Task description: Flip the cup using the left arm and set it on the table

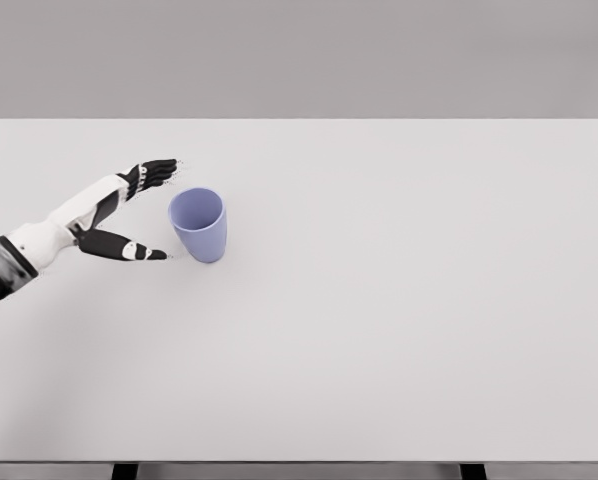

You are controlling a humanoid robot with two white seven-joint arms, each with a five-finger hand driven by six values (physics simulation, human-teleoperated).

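— Cup (200,224) standing mouth-up on the counter (399,300), left of middle. Looks flipped.
— And the left robot hand (139,210)?
— Fingers spread, just beside it, holding nothing. Only withdrawing remains, I'd say.

A pale blue cup (200,224) stands upright, mouth up, on the table's left half
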